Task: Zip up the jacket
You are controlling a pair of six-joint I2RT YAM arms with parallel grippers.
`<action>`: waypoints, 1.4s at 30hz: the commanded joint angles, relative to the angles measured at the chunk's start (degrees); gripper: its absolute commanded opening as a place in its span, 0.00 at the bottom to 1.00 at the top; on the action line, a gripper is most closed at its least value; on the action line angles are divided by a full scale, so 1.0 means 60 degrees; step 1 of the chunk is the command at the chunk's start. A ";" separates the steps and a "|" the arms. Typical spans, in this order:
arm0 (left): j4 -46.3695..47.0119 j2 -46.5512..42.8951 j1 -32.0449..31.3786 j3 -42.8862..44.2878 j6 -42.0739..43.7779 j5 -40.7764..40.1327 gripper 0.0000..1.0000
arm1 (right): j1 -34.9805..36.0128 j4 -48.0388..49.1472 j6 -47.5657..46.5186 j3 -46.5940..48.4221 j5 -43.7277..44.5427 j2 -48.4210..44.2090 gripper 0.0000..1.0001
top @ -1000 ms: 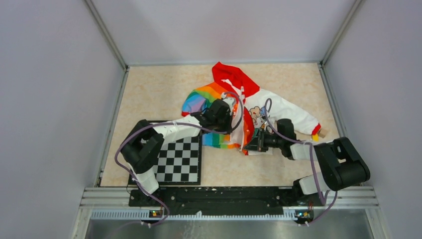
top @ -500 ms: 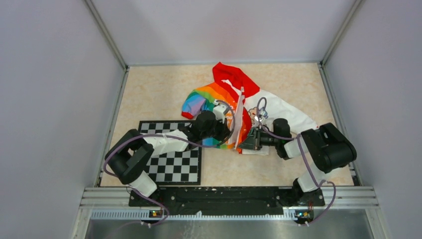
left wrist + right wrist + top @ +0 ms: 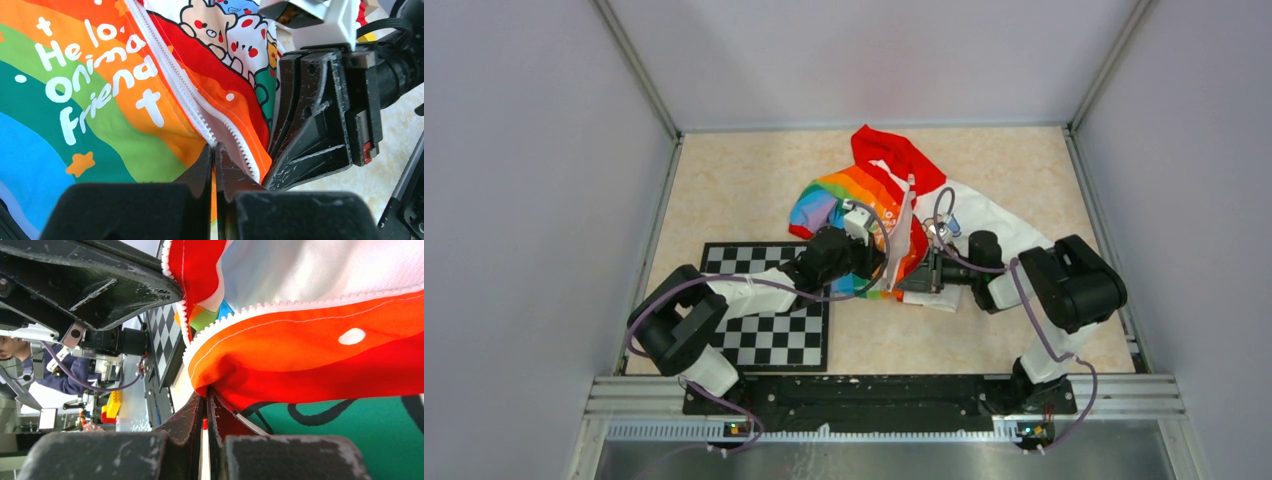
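Pincers on both arms are gripping the lower hem of the jacket (image 3: 856, 186), one on each side of its front opening. The left pincer (image 3: 214, 151) is pressing its fingers together on the orange edge of the rainbow-striped half, right where the white zipper (image 3: 169, 75) is running out. The right pincer (image 3: 206, 396) is clamping on the red-orange edge of the other half, with a row of zipper teeth curving just above its tips. The two are sitting nearly tip to tip, and the hem between them is lifting off the desk (image 3: 744, 170). The jacket is lying around the middle of the desk. Its red hood is pointing toward the far edge, its white sleeve is stretching toward the right edge, and its hem is facing the near edge, just beside a checkerboard (image 3: 776, 322) that is occupying the near left part. Judging by this, the step in hand is bringing the two bottom ends of the zipper together so they can be joined, and the zipping itself is not looking started. No slider or pull tab is showing in any view, so whether the ends are engaging cannot be told. The next move is likely calling for fine alignment: sliding one tape end into the fitting on the other while the cloth is being held taut, then freeing one pincer to find the pull and draw it toward the hood.
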 commanded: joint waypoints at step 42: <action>0.0937 0.0161 -0.0030 0.0075 0.0027 0.0278 0.00 | -0.0259 0.3490 0.1434 -0.0184 -0.0304 0.0645 0.00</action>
